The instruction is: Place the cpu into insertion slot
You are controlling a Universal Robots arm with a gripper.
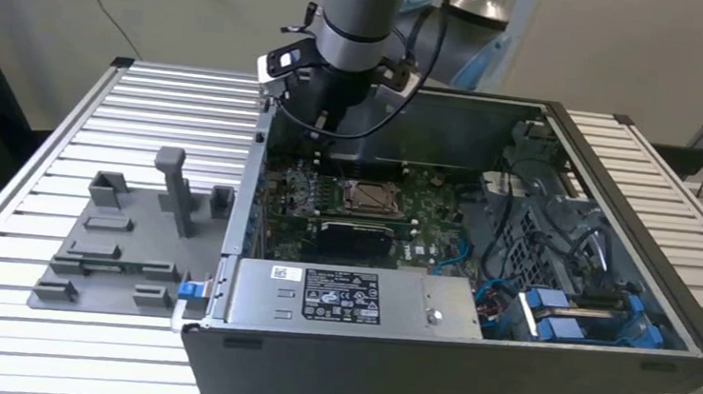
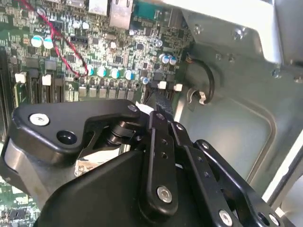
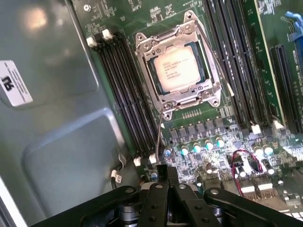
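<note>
- The cpu (image 3: 181,69) lies in the insertion slot (image 3: 189,97), on the motherboard (image 1: 434,204) inside the case (image 1: 438,377).
- My gripper (image 3: 166,174) hangs over the board's far side, apart from the slot.
- A fixture tray (image 1: 117,253) sits on the table (image 1: 169,105), at the exterior view's left of the case.

In the exterior view, with twelve pointing away from the camera, the open-topped case (image 1: 438,377) leaves the insertion slot (image 1: 371,197) free from above. At six o'clock a black block (image 1: 351,240) sits just beside it, with the power supply (image 1: 330,295) beyond. Cables (image 1: 584,238) crowd three o'clock; the side wall (image 1: 252,198) closes nine. The gripper (image 1: 321,123) hangs at eleven. In the first wrist view the wire lever (image 3: 158,137) juts between slot and gripper (image 3: 166,172); low connector strips (image 3: 120,90) flank the frame.
</note>
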